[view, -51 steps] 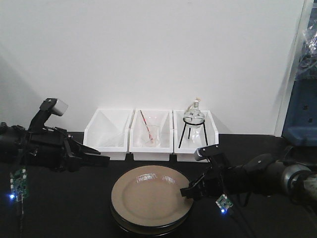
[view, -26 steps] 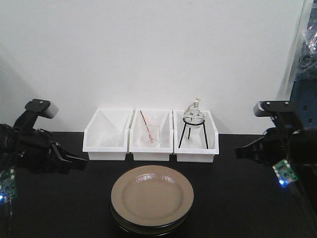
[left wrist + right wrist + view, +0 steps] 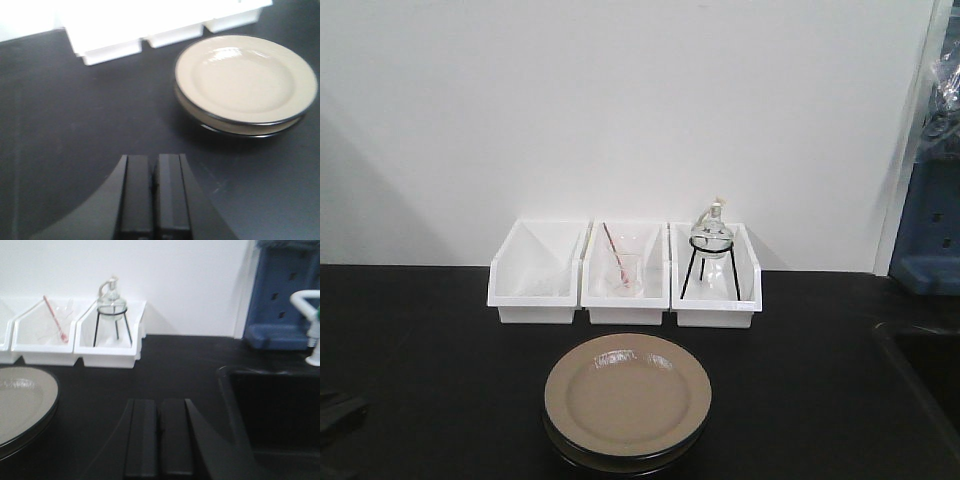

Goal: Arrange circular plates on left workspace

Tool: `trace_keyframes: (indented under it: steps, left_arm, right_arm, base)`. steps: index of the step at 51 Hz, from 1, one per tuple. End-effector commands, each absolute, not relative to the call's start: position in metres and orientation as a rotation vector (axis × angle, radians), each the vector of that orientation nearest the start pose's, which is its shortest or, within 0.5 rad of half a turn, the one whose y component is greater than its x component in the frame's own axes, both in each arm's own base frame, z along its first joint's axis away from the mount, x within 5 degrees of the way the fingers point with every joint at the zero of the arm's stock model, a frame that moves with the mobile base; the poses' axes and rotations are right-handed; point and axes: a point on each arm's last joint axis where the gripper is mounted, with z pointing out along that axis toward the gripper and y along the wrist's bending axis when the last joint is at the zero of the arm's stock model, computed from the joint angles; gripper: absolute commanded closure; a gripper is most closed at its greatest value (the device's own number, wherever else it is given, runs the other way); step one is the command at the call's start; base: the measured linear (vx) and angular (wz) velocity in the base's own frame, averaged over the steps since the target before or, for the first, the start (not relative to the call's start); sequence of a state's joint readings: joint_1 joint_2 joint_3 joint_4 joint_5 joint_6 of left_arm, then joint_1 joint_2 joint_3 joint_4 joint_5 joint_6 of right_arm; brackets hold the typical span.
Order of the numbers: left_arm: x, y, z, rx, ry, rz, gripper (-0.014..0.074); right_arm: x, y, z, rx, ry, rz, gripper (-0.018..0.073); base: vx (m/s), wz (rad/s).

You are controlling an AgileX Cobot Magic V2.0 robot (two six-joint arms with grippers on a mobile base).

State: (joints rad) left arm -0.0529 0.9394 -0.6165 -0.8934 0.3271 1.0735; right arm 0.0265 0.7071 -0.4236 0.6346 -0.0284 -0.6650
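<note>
Two tan round plates lie stacked on the black countertop, in front of the middle white bin. The lower plate shows only as a dark rim under the top one. The stack also shows in the left wrist view and at the left edge of the right wrist view. My left gripper is shut and empty, above bare counter to the left of the stack. My right gripper is shut and empty, above bare counter between the stack and the sink. Only the left gripper shows in the front view.
Three white bins stand in a row at the back wall. The middle one holds a beaker with a red rod; the right one holds a round flask on a black stand. A recessed sink and a blue rack are at the right.
The right arm has drawn back out of the front view, the left one almost. The right gripper has left the plate's right rim. The plate stack has not moved.
</note>
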Motion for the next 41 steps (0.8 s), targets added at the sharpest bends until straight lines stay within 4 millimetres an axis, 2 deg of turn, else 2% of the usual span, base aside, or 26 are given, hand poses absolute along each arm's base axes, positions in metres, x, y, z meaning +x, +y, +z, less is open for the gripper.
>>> trace_keyframes:
  steps: [1,7,16,41]
  left_arm:
    - [0.1775,-0.0239,0.3015,0.281,1.855,-0.089,0.0597]
    - [0.1713,-0.0179,0.2962,0.211,1.827,-0.047,0.0597]
    - [0.1712,-0.0185,0.2951,0.141,1.835,-0.11,0.0596]
    - [0.1709,-0.0195,0.2945,0.147,1.839,-0.122,0.0596]
  right_arm:
    - [0.1353,-0.0059,0.3011,0.029,1.589,-0.091,0.0564]
    - [0.131,-0.0102,0.296,0.062,1.547,-0.13,0.0564]
    - [0.1314,-0.0117,0.2976,0.078,1.527,-0.141,0.0564]
    - [0.1314,-0.0117,0.2976,0.077,1.526,-0.142,0.0564]
  base:
    - [0.0,0.0]
    - [0.0,0.0]
    - [0.0,0.0]
    - [0.0,0.0]
